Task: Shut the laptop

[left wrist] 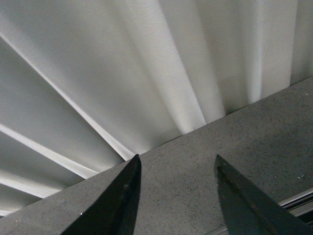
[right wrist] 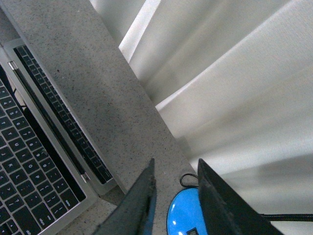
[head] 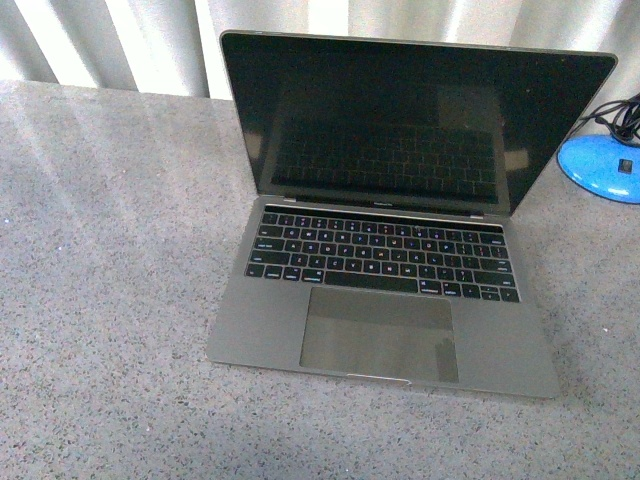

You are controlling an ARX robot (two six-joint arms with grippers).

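Two grippers, both empty: left gripper [left wrist: 177, 193] fingers spread over bare table [left wrist: 254, 147]; right gripper [right wrist: 177, 198] fingers parted, near the laptop [right wrist: 29, 161] lid's side edge, probably staged to push it down. Laptop sits centre of the front view, lid open.

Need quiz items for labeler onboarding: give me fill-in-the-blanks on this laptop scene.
1. The slim space-grey metal laptop has its lid ____.
2. Its glossy screen is the colour ____.
3. The rounded object to the right of the laptop is ____ in colour.
4. The left gripper and right gripper each hold ____.
Missing words: open; black; blue; nothing.
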